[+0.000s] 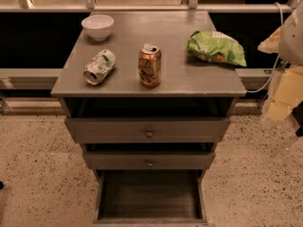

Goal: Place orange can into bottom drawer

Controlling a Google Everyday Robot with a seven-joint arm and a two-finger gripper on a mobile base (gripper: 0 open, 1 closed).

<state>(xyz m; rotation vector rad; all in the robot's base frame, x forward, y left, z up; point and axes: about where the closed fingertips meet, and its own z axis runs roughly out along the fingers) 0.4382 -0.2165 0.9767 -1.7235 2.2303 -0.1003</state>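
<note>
On the desk (180, 74), near its front, the orange can (149, 65) stands upright beside a crushed can (99, 66). The hand (283, 93) hangs far right, and I cannot tell whether it is open or closed. It would be best to grip the can mid-body and keep it upright for the open bottom drawer (149, 195).

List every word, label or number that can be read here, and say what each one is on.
No text can be quoted.
orange can: dark lettering on its side, too blurred to read.
crushed white-green can: green markings, unreadable.
green bag: print, unreadable.
white bowl and bottom drawer: no text.
gripper, at the right edge beside the cabinet: no text visible.
</note>
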